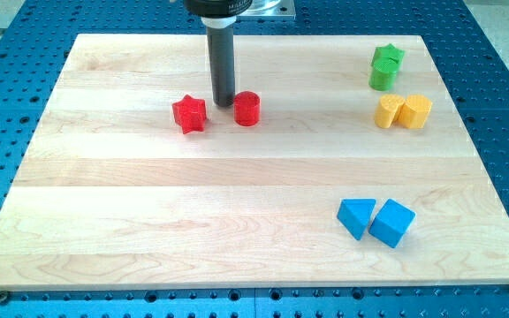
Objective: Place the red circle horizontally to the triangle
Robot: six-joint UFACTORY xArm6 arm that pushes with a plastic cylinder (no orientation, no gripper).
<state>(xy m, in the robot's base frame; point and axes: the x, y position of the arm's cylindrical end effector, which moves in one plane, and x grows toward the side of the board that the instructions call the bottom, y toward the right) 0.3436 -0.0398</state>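
Red circle sits just right of my tip, touching or nearly; blue triangle is way off toward the table's bottom-right corner. No claw, just a bare rod holding nothing.

A lab bench here: a pale wooden board sits on a blue perforated metal table, bolt-hole grid everywhere.

My rod hangs upright from the view's top, my tip down on the table.
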